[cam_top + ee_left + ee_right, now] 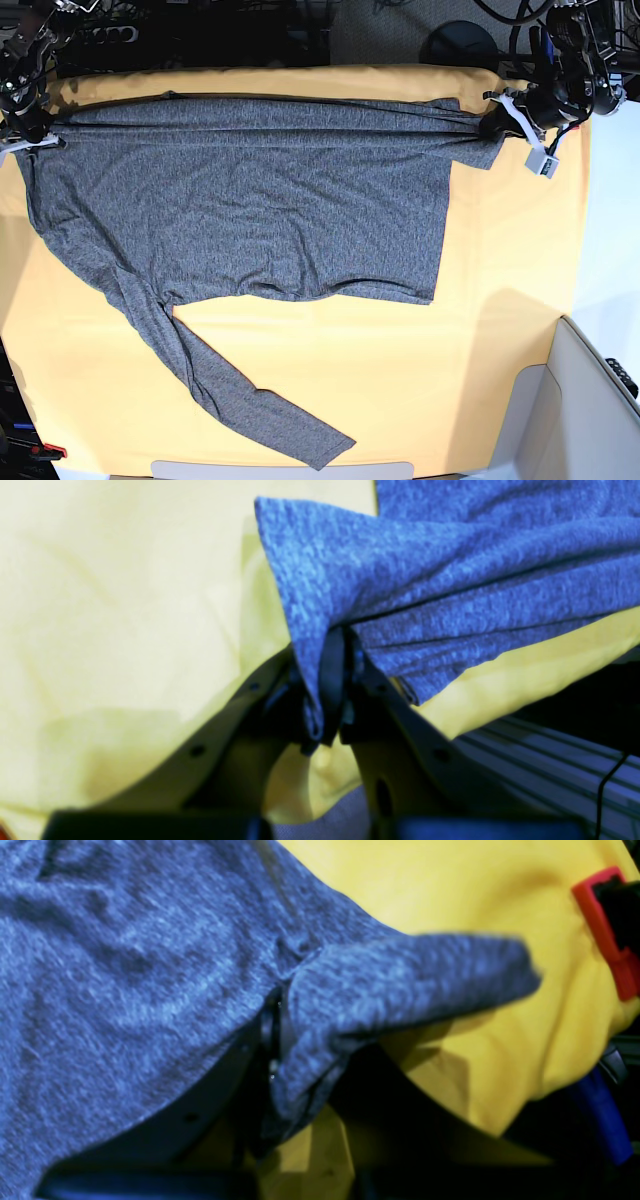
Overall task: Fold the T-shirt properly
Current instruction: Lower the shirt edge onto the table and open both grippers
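Around your work you have the yellow cloth covering the table, a red clamp at its edge in the right wrist view, a thin black cable hanging past the slatted surface in the left wrist view, and a pale panel at the near corner in the base view. Nothing lies on the shirt or between the arms.

Both wrist views are soft and tinted blue, so the fabric reads bluer there than the grey the base view shows. In the right wrist view the knit drapes over the fingers and hides most of them.

Your left gripper is clamped on a shirt corner, fabric bunched between the closed jaws. Your right gripper is likewise closed on a fold of the shirt.

The shirt is stretched taut along the far edge of the table between the two grippers, its body spread toward you. One long sleeve trails diagonally toward the near edge, lying flat on the cloth.
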`<state>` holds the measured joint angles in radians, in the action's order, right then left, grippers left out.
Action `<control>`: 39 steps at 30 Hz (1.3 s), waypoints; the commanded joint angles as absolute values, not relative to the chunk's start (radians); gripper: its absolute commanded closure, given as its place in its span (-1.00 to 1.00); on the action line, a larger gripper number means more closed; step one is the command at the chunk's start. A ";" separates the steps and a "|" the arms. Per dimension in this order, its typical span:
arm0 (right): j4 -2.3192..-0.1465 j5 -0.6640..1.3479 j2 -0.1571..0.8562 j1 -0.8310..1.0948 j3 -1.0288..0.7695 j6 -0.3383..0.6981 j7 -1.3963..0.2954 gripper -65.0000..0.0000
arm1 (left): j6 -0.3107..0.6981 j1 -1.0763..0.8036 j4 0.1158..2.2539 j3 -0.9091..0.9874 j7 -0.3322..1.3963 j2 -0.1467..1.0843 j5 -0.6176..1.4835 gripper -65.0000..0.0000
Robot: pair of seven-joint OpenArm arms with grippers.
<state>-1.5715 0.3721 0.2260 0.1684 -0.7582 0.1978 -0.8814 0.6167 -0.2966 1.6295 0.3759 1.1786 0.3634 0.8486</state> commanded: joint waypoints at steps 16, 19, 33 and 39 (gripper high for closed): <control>-1.475 0.349 0.240 0.163 -0.763 0.188 -0.866 0.35 | 0.605 -0.295 1.641 0.387 1.173 0.386 0.834 0.99; -1.475 0.349 0.240 0.165 -0.763 0.188 -0.868 0.15 | 0.605 -0.295 1.641 0.387 1.173 0.386 0.834 0.94; -1.483 0.349 0.248 0.179 -0.773 0.186 -0.868 0.13 | 0.605 -0.295 1.644 0.387 1.175 0.387 0.834 0.51; -1.483 0.349 0.268 0.186 -0.774 0.186 -0.868 0.13 | 0.605 -0.295 1.646 0.394 1.175 0.389 0.834 0.51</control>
<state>-1.4887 0.3866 0.2600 0.1719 -0.7662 0.2115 -0.8089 0.6052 -0.2962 1.6295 0.3809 1.1786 0.3725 0.8295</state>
